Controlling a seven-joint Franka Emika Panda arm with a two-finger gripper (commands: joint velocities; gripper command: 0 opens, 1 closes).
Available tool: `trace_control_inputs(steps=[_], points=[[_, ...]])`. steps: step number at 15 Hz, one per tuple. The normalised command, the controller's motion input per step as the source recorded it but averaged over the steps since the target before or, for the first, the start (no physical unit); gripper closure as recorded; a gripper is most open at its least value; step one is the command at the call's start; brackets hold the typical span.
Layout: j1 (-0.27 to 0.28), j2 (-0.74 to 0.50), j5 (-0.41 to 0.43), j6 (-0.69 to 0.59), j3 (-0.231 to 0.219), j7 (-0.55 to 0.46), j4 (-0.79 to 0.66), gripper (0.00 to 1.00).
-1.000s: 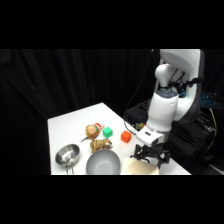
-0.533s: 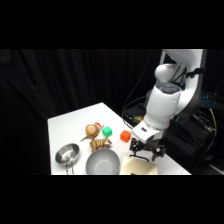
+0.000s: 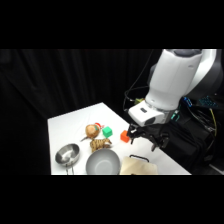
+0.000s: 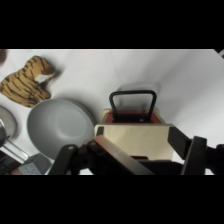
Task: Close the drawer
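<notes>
Nearest in the wrist view, the hand (image 4: pixel 135 150) fills the bottom edge: black linkage at the left, one dark finger (image 4: pixel 192 152) at the right. Its fingers stand wide open. Just past the linkage lies the drawer (image 4: pixel 134 135), a pale tan wooden box with a reddish strip along its far rim and a thin black bar handle (image 4: pixel 132 102) arching up from that rim, over the white surface (image 4: pixel 185 85). The hand hangs above the drawer; contact cannot be judged.

In the side view the drawer (image 3: pixel 137 166) sits at the front edge of the surface (image 3: pixel 70 125), right of a large grey bowl (image 3: pixel 103 162), with the hand (image 3: pixel 145 136) above and a little behind it, carried by the white arm (image 3: pixel 172 82) that comes in from the upper right.

Left of the drawer in the wrist view is that grey bowl (image 4: pixel 60 122), and beyond it a tiger-striped soft toy (image 4: pixel 25 82). The side view shows the toy (image 3: pixel 100 144) just behind the bowl, a small steel bowl (image 3: pixel 67 154) to the left, then — further back — a brown round thing (image 3: pixel 91 130), a green cube (image 3: pixel 107 132) and an orange-red cube (image 3: pixel 124 135) near the hand.
</notes>
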Motion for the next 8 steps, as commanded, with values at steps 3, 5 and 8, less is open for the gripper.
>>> trace_control_inputs(steps=[3, 5, 8], points=[[-0.161, 0.09, 0.022, -0.52, 0.025, 0.2, 0.5, 0.0], [-0.131, 0.19, 0.014, -0.51, -0.008, 0.28, 0.52, 0.0], [-0.091, 0.19, 0.026, -0.43, -0.014, 0.23, 0.51, 0.0]])
